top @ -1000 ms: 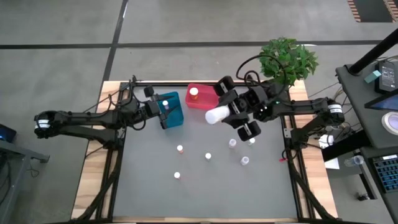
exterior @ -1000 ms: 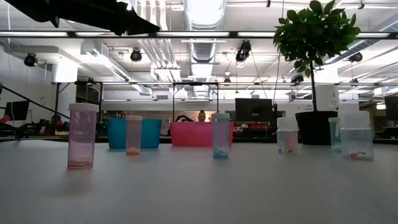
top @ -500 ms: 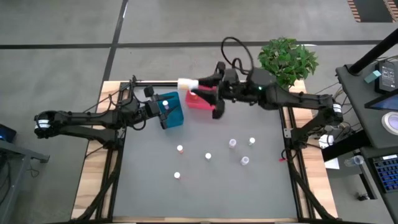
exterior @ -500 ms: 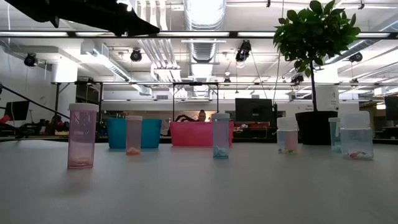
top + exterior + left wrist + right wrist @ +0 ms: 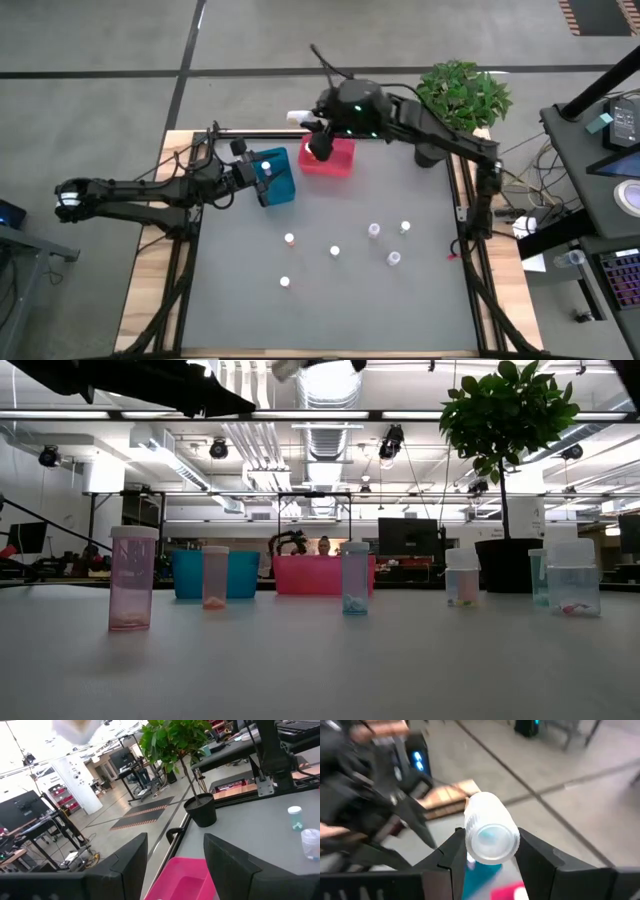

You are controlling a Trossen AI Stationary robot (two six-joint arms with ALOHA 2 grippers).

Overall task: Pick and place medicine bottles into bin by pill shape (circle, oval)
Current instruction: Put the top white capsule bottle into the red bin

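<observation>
Grey matting is covering the table (image 5: 250, 300), with wood showing along its side edges and a potted plant (image 5: 462, 92) standing off the far right corner. Landmark for these notes: the pink bin (image 5: 338, 162) at the table's far edge.

Right gripper (image 5: 308, 124) is hanging just over the pink bin's far-left corner. Its fingers are pinching a white-bodied medicine bottle (image 5: 490, 830), seen end-on in the right wrist view, fingers pressing on either side. From above, the bottle's long axis is lying roughly level, pointing from the gripper away from the pink bin, out past the table's far edge, toward the teal bin's side.

Teal bin (image 5: 278, 176) is sitting just beside the pink bin on its left. Left gripper (image 5: 256, 177) is waiting at the teal bin, on the side away from the pink one, fingers spread apart with nothing between them.

Loose bottles (image 5: 373, 230), six by my count, are standing on the mat well in front of the pink bin, all apart from one another.

Judgement: release is near. The pink bin's opening is lying below and slightly nearward of the held bottle, so the right arm is the one placed for the drop; the bottle's overhang beyond the rim is the risk.
</observation>
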